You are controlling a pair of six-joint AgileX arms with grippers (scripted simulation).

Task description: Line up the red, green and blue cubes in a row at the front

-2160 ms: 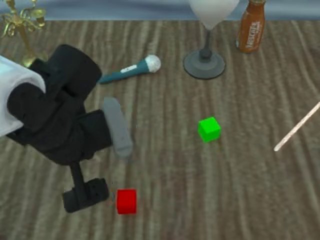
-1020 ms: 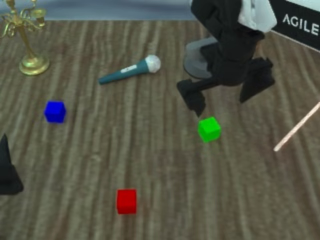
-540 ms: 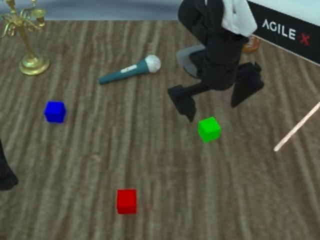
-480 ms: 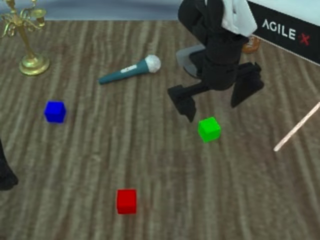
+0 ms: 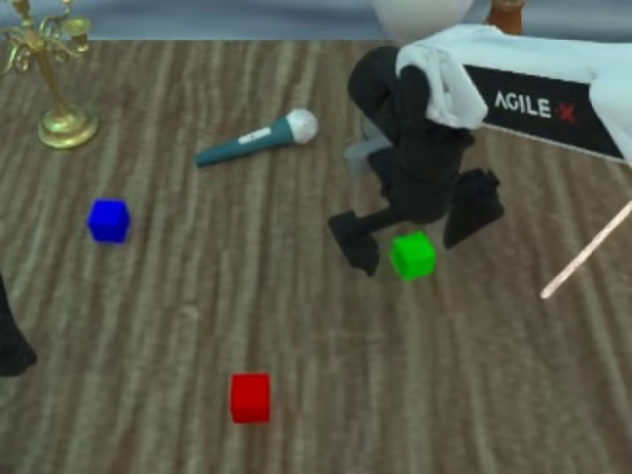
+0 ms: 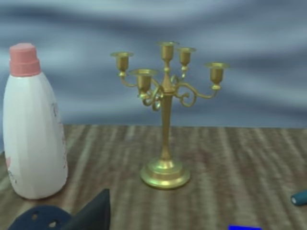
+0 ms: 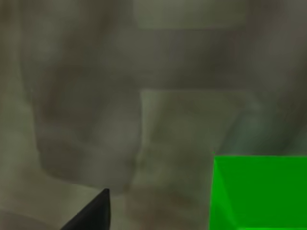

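Observation:
The green cube (image 5: 413, 255) sits right of the table's middle. My right gripper (image 5: 410, 244) hangs open just over it, one dark finger on each side and neither touching. The right wrist view shows that green cube (image 7: 259, 191) close up beside one fingertip (image 7: 98, 208). At the front, left of centre, rests the red cube (image 5: 249, 397). The blue cube (image 5: 108, 219) lies far left; its top edge (image 6: 244, 227) just shows in the left wrist view. My left gripper (image 5: 10, 348) is parked at the left edge, open and holding nothing.
A gold candelabra (image 5: 65, 126) stands at the back left, beside a white pink-capped bottle (image 6: 33, 129). A teal microphone (image 5: 257, 138) lies behind the middle. A grey stand base (image 5: 360, 153) and brown bottle (image 5: 506, 12) are behind the right arm. A pale stick (image 5: 588, 252) lies right.
My right arm has come forward and down until its open fingers straddle the green cube. My left arm withdrew from beside the red cube to the left edge, uncovering the blue cube.

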